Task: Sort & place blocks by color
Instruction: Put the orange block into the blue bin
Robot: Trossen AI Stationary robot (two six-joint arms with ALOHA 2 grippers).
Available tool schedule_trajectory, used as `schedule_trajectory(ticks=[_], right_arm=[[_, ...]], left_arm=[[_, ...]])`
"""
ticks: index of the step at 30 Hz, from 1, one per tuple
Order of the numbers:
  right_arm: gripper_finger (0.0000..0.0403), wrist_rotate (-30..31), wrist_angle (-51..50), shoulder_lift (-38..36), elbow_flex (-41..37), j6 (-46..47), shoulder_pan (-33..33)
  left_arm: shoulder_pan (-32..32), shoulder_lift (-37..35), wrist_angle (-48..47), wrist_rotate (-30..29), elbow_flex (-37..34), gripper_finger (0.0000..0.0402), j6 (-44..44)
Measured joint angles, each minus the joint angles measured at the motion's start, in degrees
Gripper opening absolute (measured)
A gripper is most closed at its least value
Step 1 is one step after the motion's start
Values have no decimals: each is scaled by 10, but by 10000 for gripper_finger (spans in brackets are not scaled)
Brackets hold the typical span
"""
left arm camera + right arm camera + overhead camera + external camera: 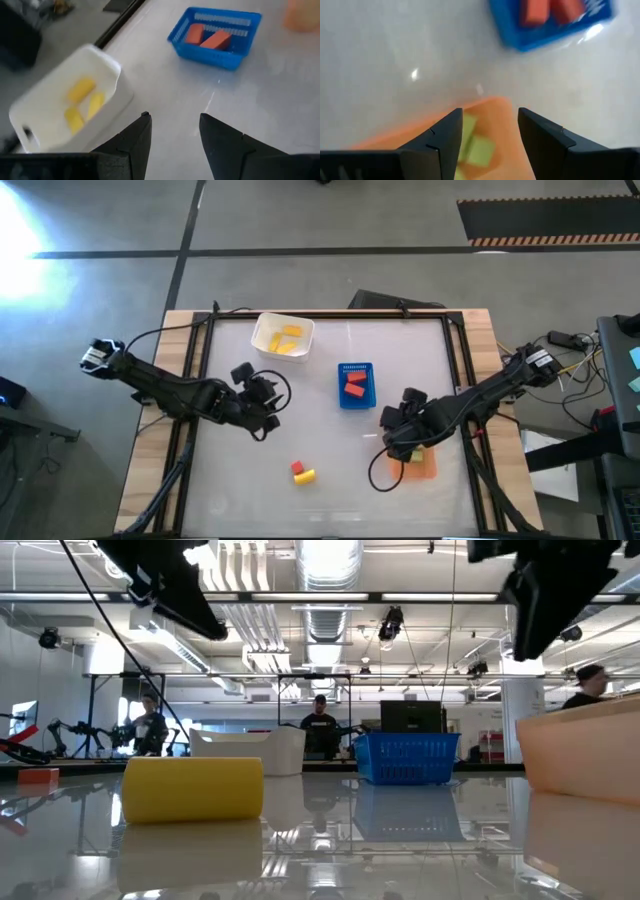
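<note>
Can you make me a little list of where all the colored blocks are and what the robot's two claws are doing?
white square tub: yellow blocks inside
blue mesh tray: red blocks inside
orange tray: light green blocks inside
still loose on table: one small red block beside one yellow block
left gripper: open, empty, near the tub
right gripper: open, empty, above the orange tray

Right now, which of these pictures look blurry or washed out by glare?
High view: strong glare whitens the floor at the top left corner. Low view: ceiling lights mirror in the glossy table, and the near yellow block looms large. Left wrist view: the white tub is smeared. Right wrist view: the blue basket and orange tray are soft-edged.
</note>
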Motion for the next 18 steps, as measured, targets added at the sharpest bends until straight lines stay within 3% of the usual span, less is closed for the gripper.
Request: schedule_trajectory(ticks=[6,14,18], right_arm=[[183,90,2,0,4,-70,0],[183,183,39,-5,4,-147,0],[183,206,96,-14,4,-203,0]], left_arm=[[0,0,-100,16,-25,150,-248],[2,3,-246,159,-109,150,-577],[3,5,-266,229,-162,150,-664]])
